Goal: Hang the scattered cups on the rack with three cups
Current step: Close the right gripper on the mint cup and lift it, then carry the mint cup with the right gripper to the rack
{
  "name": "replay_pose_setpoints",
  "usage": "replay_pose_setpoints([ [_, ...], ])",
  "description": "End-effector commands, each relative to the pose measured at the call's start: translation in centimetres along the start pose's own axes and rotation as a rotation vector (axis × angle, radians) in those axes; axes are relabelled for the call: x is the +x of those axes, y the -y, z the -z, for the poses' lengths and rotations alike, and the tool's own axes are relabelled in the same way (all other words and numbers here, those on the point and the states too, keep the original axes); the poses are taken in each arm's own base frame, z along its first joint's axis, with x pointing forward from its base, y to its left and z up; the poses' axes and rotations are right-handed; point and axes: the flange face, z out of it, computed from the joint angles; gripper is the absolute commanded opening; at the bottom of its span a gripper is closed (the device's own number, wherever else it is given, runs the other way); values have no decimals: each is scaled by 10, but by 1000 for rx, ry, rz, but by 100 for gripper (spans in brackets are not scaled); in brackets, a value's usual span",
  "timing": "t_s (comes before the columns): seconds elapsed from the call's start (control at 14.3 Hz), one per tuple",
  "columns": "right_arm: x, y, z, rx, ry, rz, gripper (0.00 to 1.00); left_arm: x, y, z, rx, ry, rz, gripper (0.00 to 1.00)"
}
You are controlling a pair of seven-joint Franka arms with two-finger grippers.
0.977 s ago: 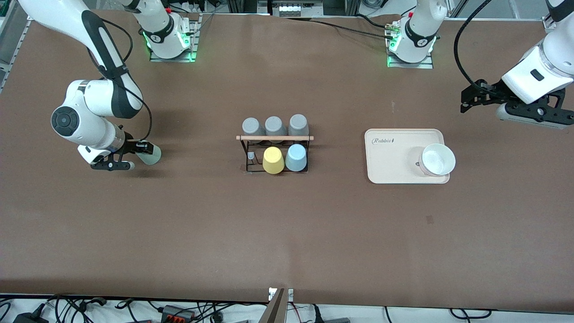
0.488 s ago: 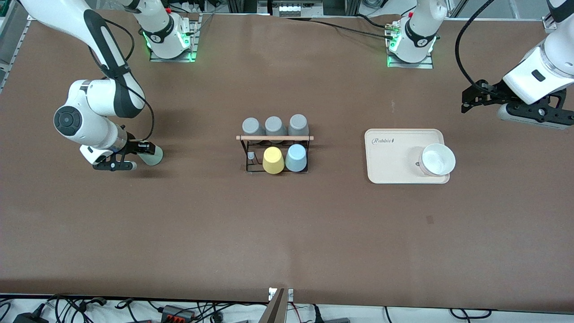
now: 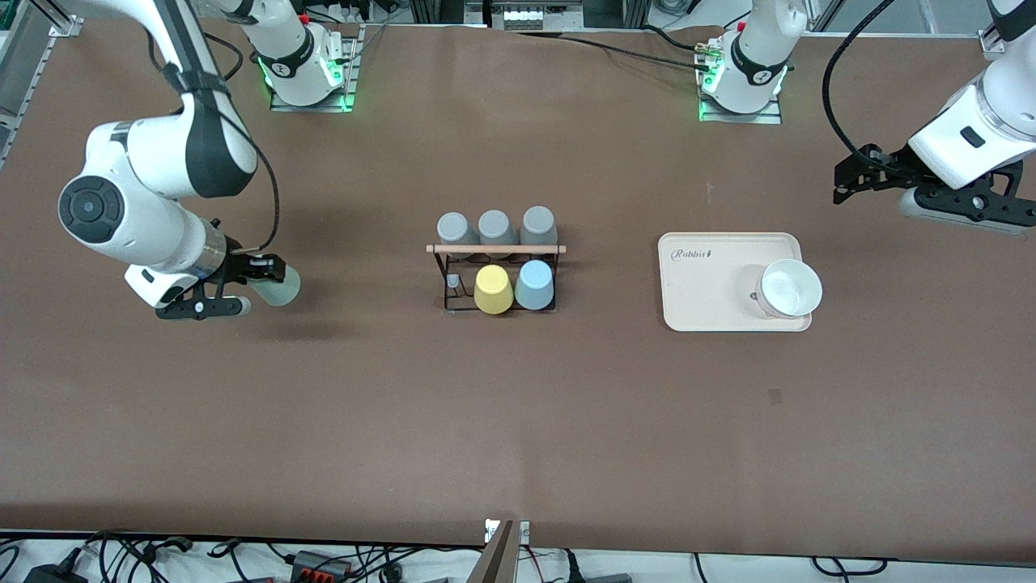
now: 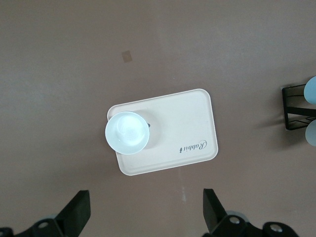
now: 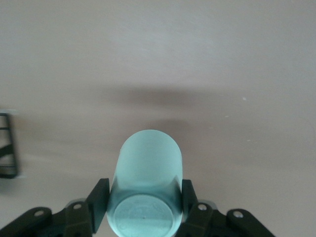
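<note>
In the front view, nearest the camera among the task's things, the right gripper [image 3: 235,287] at the left of the frame is clamped on the pale sage green cup [image 3: 278,285], held upside down above the table with its long axis about upright and its mouth toward the table. The rack lies well apart from this cup, toward the left arm's end of the table, and the right arm is plainly the nearer one; the move ahead likely turns on lowering the mouth-down cup over the bare peg [image 3: 453,282] beside the yellow cup [image 3: 493,289], with the light blue cup [image 3: 534,284] already seated next to it. The right wrist view alone shows both pads [image 5: 100,198] pressing the cup's sides. Farther up at the right edge, the left gripper [image 3: 846,182] waits, spread wide, over bare table beside the cream tray [image 3: 704,283]; its wrist view shows the white bowl [image 4: 127,132] on it
</note>
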Motion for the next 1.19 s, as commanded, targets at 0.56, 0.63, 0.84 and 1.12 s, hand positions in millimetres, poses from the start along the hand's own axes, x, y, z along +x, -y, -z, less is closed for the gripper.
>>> replay_pose_setpoints([
  [0.56,4,114,82,138,1,-1,0,2,2,4,16,5,-19,100],
  [0.63,5,130,86,137,1,18,0,2,2,4,16,5,-19,100],
  [0.84,5,179,76,125,6,-14,0,2,1,4,16,5,-19,100],
  [1.12,17,247,45,114,6,-93,0,2,1,4,16,5,-19,100],
])
